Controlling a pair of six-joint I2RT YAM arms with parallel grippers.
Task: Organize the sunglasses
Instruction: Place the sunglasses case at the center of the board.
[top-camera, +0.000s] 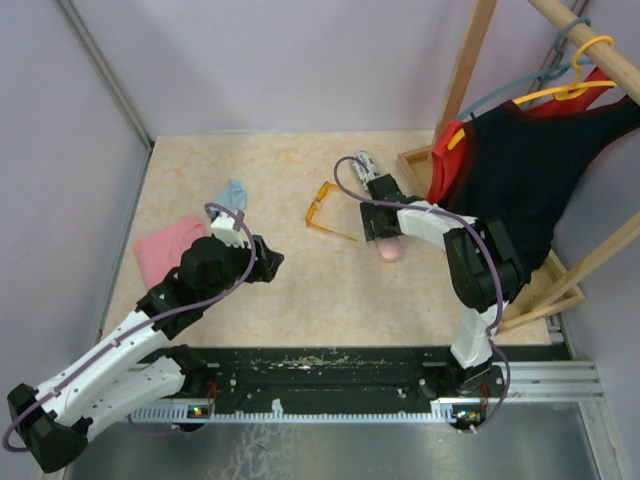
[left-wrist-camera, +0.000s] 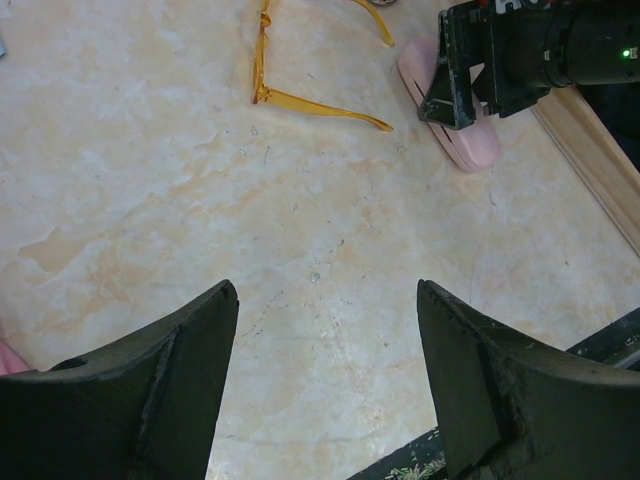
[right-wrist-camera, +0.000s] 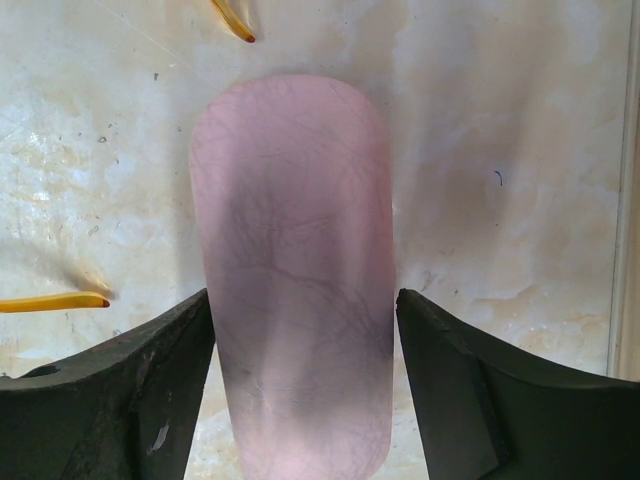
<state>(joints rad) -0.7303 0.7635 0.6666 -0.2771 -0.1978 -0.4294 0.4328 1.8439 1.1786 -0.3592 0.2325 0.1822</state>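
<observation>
Here, right hand (right-wrist-camera: 300, 305) astride pink case (right-wrist-camera: 290, 190).

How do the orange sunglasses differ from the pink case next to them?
The orange sunglasses are a thin see-through frame with arms unfolded; the pink case is a solid, opaque oblong with rounded ends. The sunglasses lie out in the open, with nothing around them; the case lies between the fingers of the right gripper. Both rest flat on the table.

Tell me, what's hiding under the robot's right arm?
A pink oblong case lies flat on the table, with the right gripper straddling it, one finger on either side. The case is closed, so whatever is inside it cannot be seen.
</observation>
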